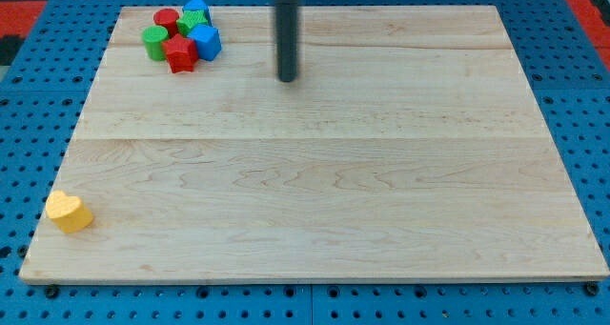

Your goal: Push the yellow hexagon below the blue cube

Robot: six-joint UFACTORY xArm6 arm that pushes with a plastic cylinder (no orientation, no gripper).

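Observation:
My tip (pixel 287 79) rests on the wooden board (pixel 381 172) near the view's top, a little left of centre. A blue cube (pixel 206 42) sits at the right edge of a tight cluster at the view's top left, about 85 px left of my tip. The only yellow block (pixel 69 212) lies at the board's bottom left corner, far from both my tip and the cluster. Its outline looks more like a heart than a hexagon.
The cluster also holds a red cylinder (pixel 166 21), a green block (pixel 192 23), a second blue block (pixel 197 7), a green cylinder (pixel 154 42) and a red star-like block (pixel 179 52). A blue pegboard surface (pixel 29 125) surrounds the board.

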